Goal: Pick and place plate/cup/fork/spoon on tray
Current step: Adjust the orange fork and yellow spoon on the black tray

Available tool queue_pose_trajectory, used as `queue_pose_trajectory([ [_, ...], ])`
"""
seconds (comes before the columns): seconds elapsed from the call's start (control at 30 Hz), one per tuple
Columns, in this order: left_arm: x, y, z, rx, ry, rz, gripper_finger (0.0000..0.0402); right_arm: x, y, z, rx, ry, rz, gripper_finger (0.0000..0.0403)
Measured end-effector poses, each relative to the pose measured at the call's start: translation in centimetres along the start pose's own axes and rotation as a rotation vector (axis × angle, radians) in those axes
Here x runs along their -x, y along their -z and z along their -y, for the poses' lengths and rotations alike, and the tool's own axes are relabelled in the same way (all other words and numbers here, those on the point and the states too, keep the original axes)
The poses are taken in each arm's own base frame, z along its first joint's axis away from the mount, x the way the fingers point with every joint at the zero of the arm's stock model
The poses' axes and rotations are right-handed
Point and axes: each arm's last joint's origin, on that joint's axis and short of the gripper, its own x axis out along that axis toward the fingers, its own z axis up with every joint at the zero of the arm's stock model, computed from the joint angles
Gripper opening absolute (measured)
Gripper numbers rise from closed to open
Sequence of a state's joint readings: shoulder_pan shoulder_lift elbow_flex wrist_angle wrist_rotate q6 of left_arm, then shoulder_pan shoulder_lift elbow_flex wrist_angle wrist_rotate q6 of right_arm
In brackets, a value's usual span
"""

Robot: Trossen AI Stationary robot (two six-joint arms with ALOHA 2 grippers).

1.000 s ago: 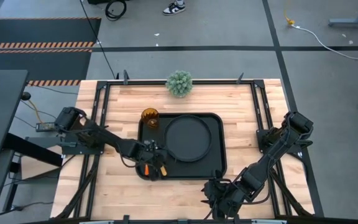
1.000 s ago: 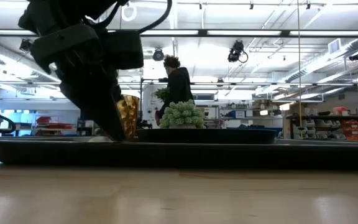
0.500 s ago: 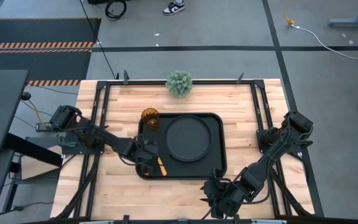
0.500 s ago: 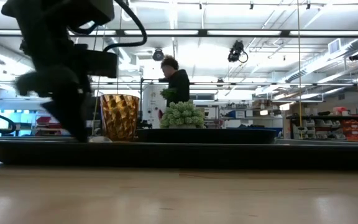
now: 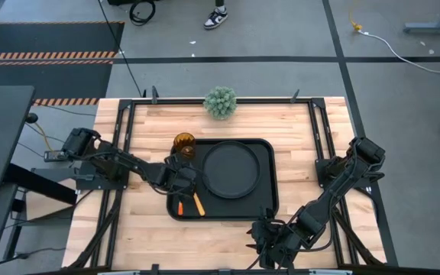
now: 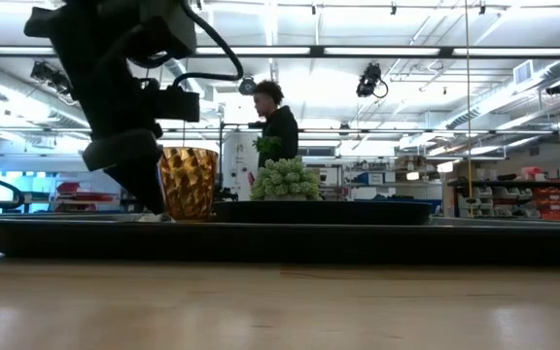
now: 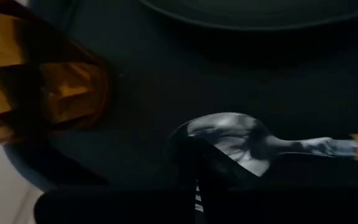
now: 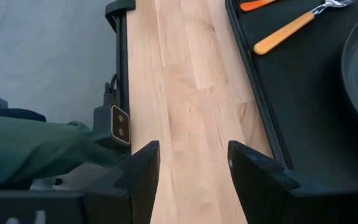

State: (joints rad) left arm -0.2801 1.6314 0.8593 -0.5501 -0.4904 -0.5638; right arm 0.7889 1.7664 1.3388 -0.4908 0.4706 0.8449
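Observation:
The black tray [image 5: 270, 200] lies mid-table. The round black plate [image 5: 231, 169] sits in its right part. The amber cup [image 5: 184, 145] stands upright in its far-left corner. The fork [image 5: 180, 208] and spoon [image 5: 198, 203] lie side by side in its near-left corner, handles toward the near edge. My left gripper [image 5: 180, 182] hovers over the tray between the cup and the cutlery; its wrist view shows the spoon's bowl [image 7: 229, 140] and the cup [image 7: 36, 87]. My right gripper [image 5: 268, 243] is open and empty over the table's near edge.
A green spiky plant [image 5: 220, 101] stands at the table's far edge. Bare wood lies left, right and near of the tray. A person [image 6: 275, 126] stands in the room beyond the table. The right wrist view shows the tray's edge [image 8: 253, 93] and bare wood.
My left gripper has drawn back from over the fork and spoon toward the far edge and the cup. The fork and spoon stay flat on the tray, and both handles now show in full.

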Motion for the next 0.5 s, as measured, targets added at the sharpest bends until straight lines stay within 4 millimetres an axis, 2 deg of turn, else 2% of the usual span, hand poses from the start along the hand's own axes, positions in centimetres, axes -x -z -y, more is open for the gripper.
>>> queue_pose_trajectory([
  [0.3,-1.6,0.3,-0.2,-0.050,0.015,-0.099,0.0009,0.1,0.1,-0.1,-0.017,-0.002,-0.001,0.0197],
  [0.5,-2.5,0.0,-0.3,-0.040,-0.017,-0.097,0.0009,0.1,0.0,0.0,-0.002,0.018,0.018,0.0197],
])
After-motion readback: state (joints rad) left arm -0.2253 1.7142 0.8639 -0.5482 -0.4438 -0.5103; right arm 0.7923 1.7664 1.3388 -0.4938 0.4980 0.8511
